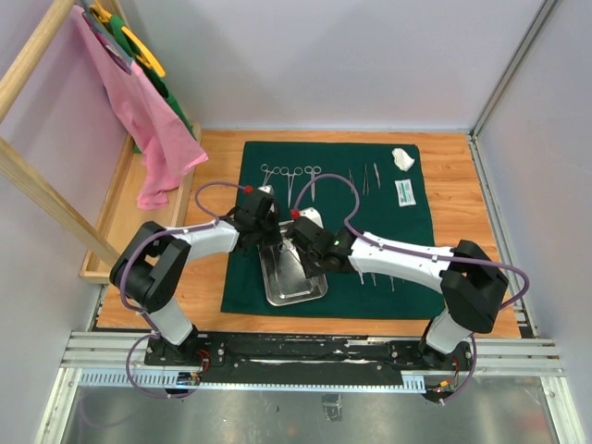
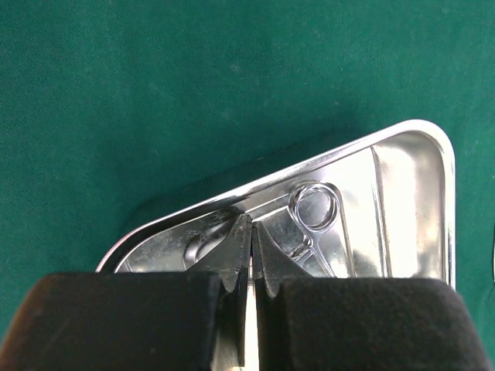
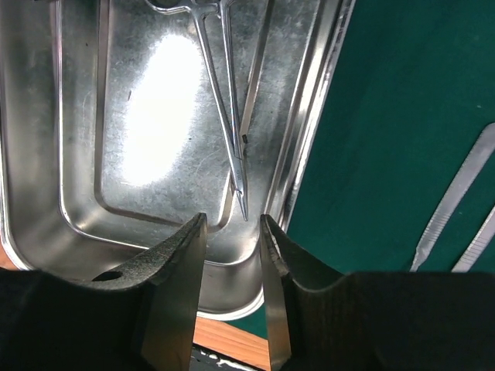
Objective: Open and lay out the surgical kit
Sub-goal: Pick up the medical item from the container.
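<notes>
Right wrist view: a miss is judged likely if the spread right gripper [image 3: 232, 220] is closed short, since the thin forceps [image 3: 230, 151] lie flat on the slick steel tray [image 3: 77, 224], tips just beyond its fingertips. The left gripper [image 2: 246, 247] is seen pressed together beside the ring handle [image 2: 297, 207].

This is a robotics lab cell, not an operating theatre. Plain white panel walls [image 1: 324, 65] box in a wooden table [image 1: 453, 185], where the surgical kit [image 1: 416, 217] lies spread. Aluminium rails [image 1: 102, 350] carry the left arm [image 1: 199, 240] and right arm [image 1: 407, 259], trailing purple cables [image 1: 220, 184]. A wooden rack [image 1: 55, 208] holds a pink cloth [image 1: 148, 129].
</notes>
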Available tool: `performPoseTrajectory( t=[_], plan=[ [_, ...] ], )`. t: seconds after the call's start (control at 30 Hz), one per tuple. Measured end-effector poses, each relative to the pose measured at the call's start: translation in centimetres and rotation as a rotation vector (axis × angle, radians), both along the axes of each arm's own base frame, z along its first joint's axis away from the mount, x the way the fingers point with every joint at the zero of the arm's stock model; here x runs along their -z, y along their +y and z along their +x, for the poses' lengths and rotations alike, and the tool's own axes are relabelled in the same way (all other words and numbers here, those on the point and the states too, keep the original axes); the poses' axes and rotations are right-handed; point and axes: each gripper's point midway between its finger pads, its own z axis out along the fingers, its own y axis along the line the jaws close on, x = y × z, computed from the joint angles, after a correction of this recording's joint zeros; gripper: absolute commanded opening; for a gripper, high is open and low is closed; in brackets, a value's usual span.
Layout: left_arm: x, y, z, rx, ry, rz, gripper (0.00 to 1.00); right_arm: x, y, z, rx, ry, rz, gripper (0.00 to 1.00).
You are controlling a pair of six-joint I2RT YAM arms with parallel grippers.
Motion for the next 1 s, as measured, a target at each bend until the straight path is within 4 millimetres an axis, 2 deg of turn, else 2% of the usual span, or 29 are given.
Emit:
performPoseTrajectory(
  t=[0.27, 0.53, 0.63, 0.77, 0.87, 0.93, 1.0],
  plan=[
    [0.4, -0.1, 0.5, -0.006, -0.007, 0.005, 0.02, 1.8, 0.5, -0.7, -0.025, 0.063, -0.011, 0.38],
    [0.4, -0.1, 0.8, -0.01, -0.02, 0.006, 0.03, 2.4, 0.7, -1.0, -0.035, 0.092, -0.01, 0.41],
    [0.2, 0.1, 0.7, -0.013, -0.025, 0.008, 0.18, 2.5, 0.7, -1.0, -0.033, 0.099, -0.01, 0.42],
    [-1.1, 0.7, 0.3, -0.022, -0.053, 0.006, 0.31, 2.6, 0.7, -1.1, -0.036, 0.105, -0.007, 0.43],
    [-3.4, 0.8, 0.6, -0.031, -0.109, -0.013, 0.29, 2.6, 0.7, -1.1, -0.037, 0.108, -0.006, 0.44],
    [-4.6, 0.8, 0.8, -0.034, -0.138, -0.024, 0.23, 2.6, 0.7, -1.1, -0.037, 0.108, -0.006, 0.43],
    [-5.0, 0.9, 0.9, -0.034, -0.151, -0.027, 0.12, 2.6, 0.7, -1.1, -0.037, 0.108, -0.006, 0.44]
  ],
)
